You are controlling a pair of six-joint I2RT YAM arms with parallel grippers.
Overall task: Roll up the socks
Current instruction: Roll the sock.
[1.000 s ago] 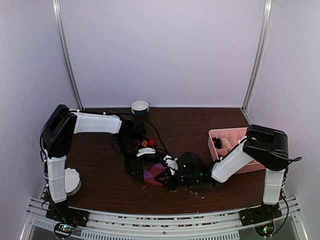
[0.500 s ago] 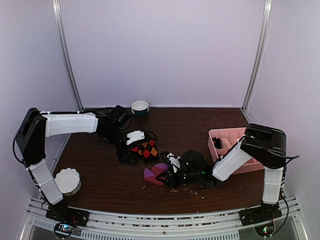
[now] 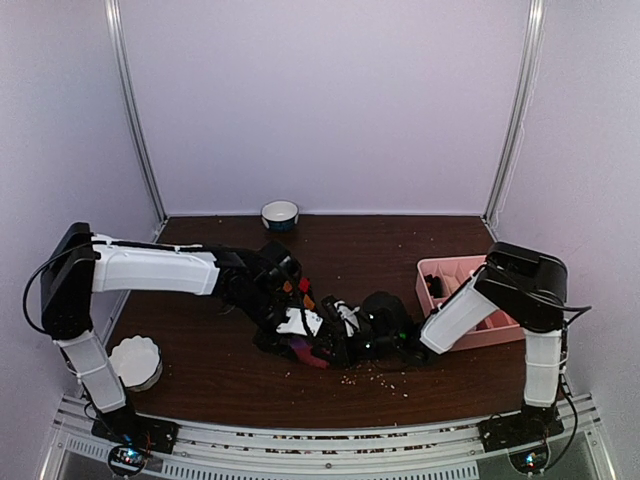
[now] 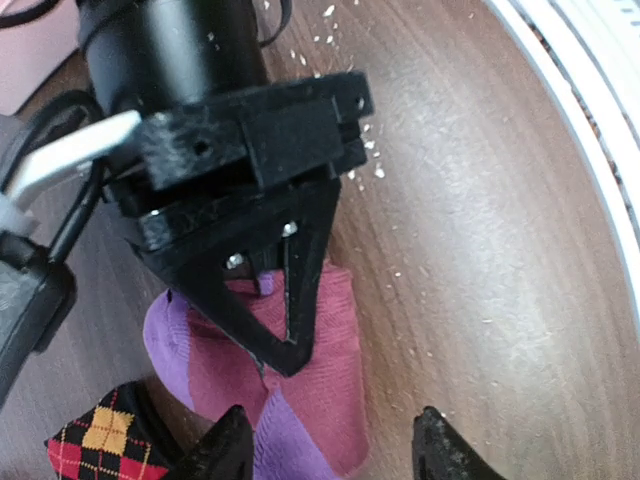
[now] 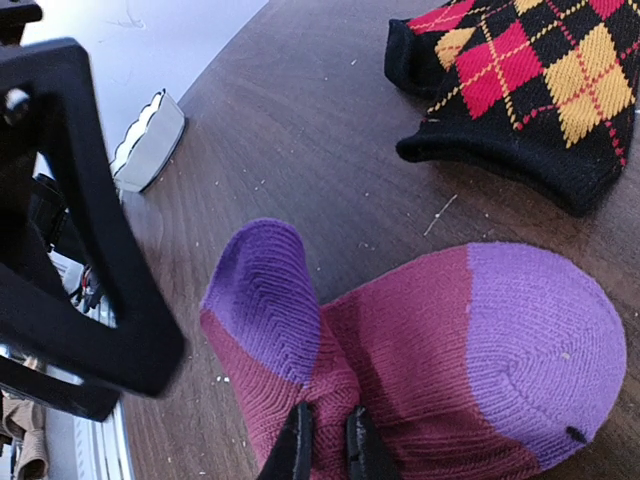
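**A:** What sits nearest the front edge?

**B:** Bare desk (image 3: 200,385) at 6 o'clock of both tools, speckled with crumbs (image 3: 375,376). A white dish (image 3: 135,362) stands at 8 o'clock beside the left arm, well apart from the socks.

**A:** And the socks themselves?

**B:** Mid-desk. The purple sock (image 5: 420,340) lies there with the right tool (image 5: 328,445) clenched on a fold of its magenta middle. In the right wrist view its long axis runs across, with the rounded purple toe at 3 o'clock. A purple flap pokes up at 10 o'clock.

**A:** The left tool?

**B:** The left tool (image 4: 335,450) is closing, fingers about half open over a purple end of that sock and grasping nothing. It faces the right tool closely.

**A:** The other sock?

**B:** The argyle sock (image 5: 520,90) lies flat at 1 o'clock of the purple one in the right wrist view. The two are apart, with a strip of bare desk between. From above the left arm partly hides it.

**A:** Room farther out?

**B:** A pink tray (image 3: 455,264) takes the right edge at 3 o'clock. Toward 12 o'clock the desk runs open to a blue-rimmed bowl (image 3: 280,214) by the back wall.
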